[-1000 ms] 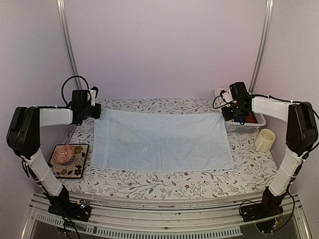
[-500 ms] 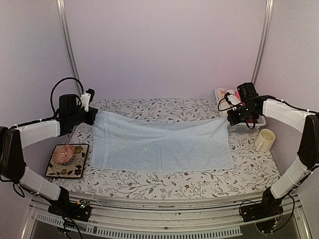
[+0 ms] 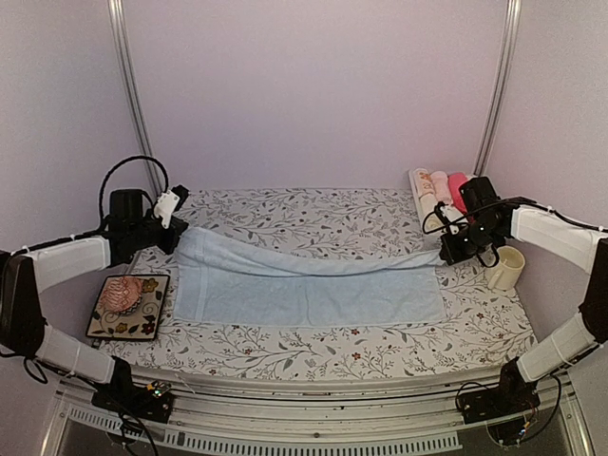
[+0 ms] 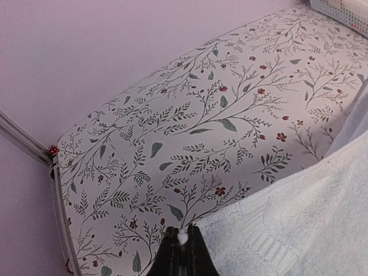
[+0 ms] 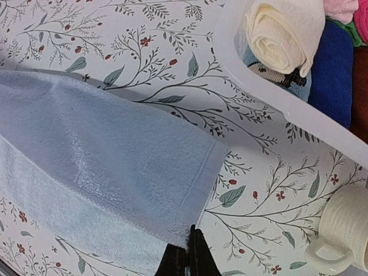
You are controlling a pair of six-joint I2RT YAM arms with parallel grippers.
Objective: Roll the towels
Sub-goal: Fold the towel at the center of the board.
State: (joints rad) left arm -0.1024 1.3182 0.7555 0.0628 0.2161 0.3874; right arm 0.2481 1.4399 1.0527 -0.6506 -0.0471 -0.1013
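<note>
A light blue towel (image 3: 304,285) lies spread on the floral table, its far edge lifted and drawn toward the near edge. My left gripper (image 3: 174,231) is shut on the towel's far left corner (image 4: 183,236), held above the table. My right gripper (image 3: 454,249) is shut on the far right corner (image 5: 190,238). The towel also fills the lower right of the left wrist view (image 4: 299,224) and the left of the right wrist view (image 5: 103,149). A cream towel (image 5: 282,31), rolled, lies in the white basket (image 5: 270,92).
The basket (image 3: 418,195) at the back right holds rolled cream, pink, hot-pink and dark blue cloths. A cream mug (image 3: 504,268) stands right of the right gripper. A floral tray (image 3: 104,328) with a pink knitted lump (image 3: 121,293) sits at the front left.
Both grippers have lifted the towel's far corners and carried them toward the near edge, so the far half folds forward. The basket's cloths now show behind the right arm.
</note>
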